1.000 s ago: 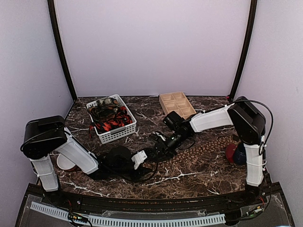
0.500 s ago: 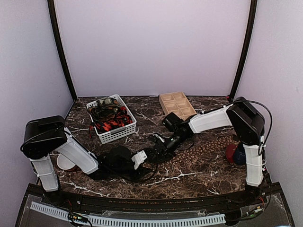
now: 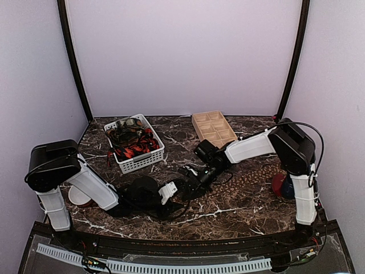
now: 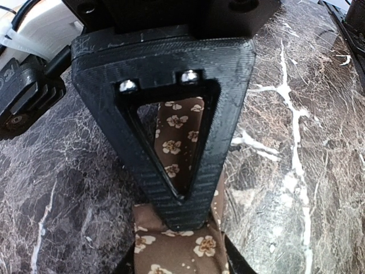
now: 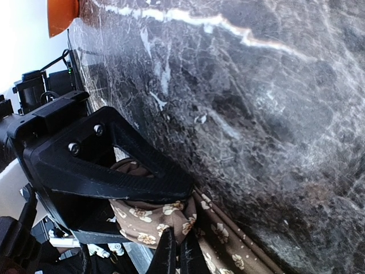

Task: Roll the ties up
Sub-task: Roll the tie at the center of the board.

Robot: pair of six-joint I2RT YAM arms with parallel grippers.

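A brown tie (image 3: pixel 251 176) with small tan flowers lies stretched across the marble table (image 3: pixel 228 214) toward the right. Its near end is bunched between the two grippers at the table's middle. My left gripper (image 3: pixel 173 192) (image 4: pixel 182 237) holds that bunched end (image 4: pixel 179 251); one black triangular finger (image 4: pixel 171 148) lies on top of the cloth and the other shows beneath it. My right gripper (image 3: pixel 191 181) (image 5: pixel 178 254) is shut on a fold of the same tie (image 5: pixel 148 214), right beside the left finger (image 5: pixel 108 171). More ties (image 3: pixel 131 142), red-and-black and dark, fill a basket.
The white basket (image 3: pixel 142 162) stands at the back left. A wooden compartment tray (image 3: pixel 214 127) sits at the back middle. A red and blue object (image 3: pixel 283 186) lies by the right arm's base, and a white object (image 3: pixel 78 197) by the left arm's base.
My right gripper has slid a little to the left and closed on a fold of the brown tie. The left arm has stayed still.
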